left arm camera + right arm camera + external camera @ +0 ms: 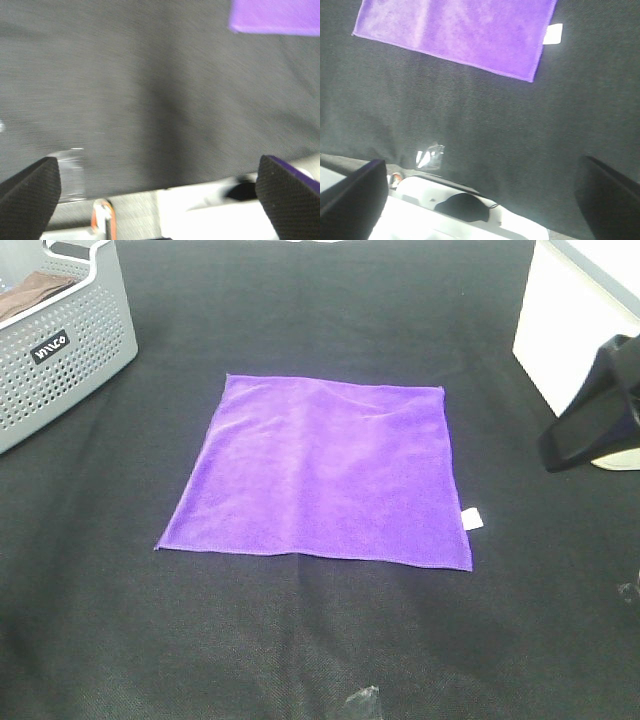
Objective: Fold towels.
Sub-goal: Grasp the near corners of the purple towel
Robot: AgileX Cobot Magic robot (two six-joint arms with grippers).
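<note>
You have the square purple microfibre towel (320, 470) flat at the middle of the black cloth-covered table (250, 650). Your left pincer (157, 192) and right pincer (480, 195) stand spread over bare cloth, seemingly near its edge.

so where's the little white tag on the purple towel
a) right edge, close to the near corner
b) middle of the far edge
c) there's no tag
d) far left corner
a: in the high view the white tag sticks out from the right edge of the purple towel, just short of its near corner.
</note>
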